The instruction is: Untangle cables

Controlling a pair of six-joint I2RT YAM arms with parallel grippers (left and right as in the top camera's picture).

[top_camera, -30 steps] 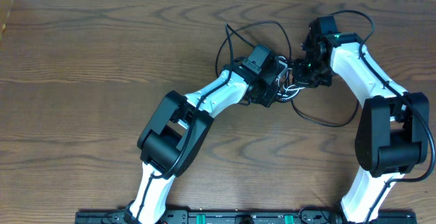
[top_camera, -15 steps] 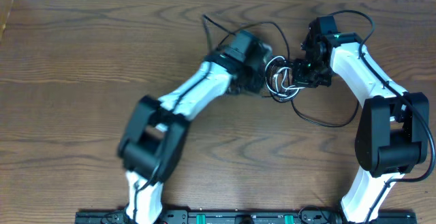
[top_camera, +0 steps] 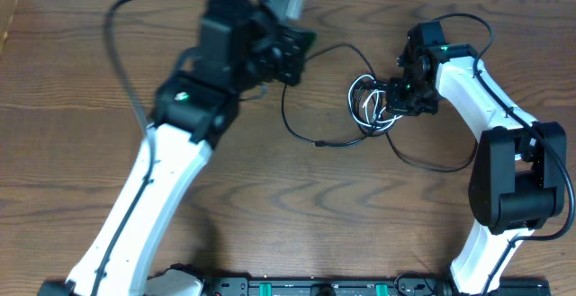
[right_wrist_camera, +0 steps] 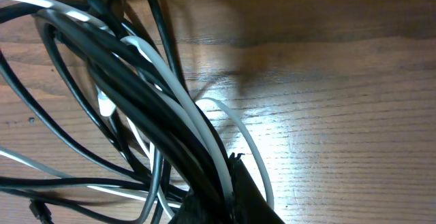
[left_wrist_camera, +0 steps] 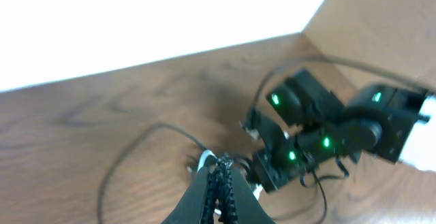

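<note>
From above, the cables (top_camera: 367, 105) sit as a small tangle right of centre on the bench (top_camera: 90, 80). The right gripper (top_camera: 394, 98) is pressed against the tangle's right side, so it is much the nearer of the two. The left gripper (top_camera: 301, 51) hangs well apart, up and to the left of the tangle. One black cable (top_camera: 333, 48) runs between them, its length lying roughly left to right across the frame. A slack loop drops below it and runs on through a small joint back into the tangle. I'd judge that any further freeing turns on that strand, while the right side pins the knot.

In the left wrist view, the left gripper (left_wrist_camera: 221, 186) at the bottom edge has its fingers closed tight together. It seems to pinch nothing, with no strand to pick out between them. The right arm (left_wrist_camera: 354, 129), with green lights, lies beyond at right.

In the right wrist view, the right gripper (right_wrist_camera: 225, 197) at the bottom is clamped around a bundle of cables (right_wrist_camera: 136, 94). The bundle slants from upper left to lower centre, with a white cable (right_wrist_camera: 197, 125) among the black ones.

I can read no brand, label or writing in any view.
</note>
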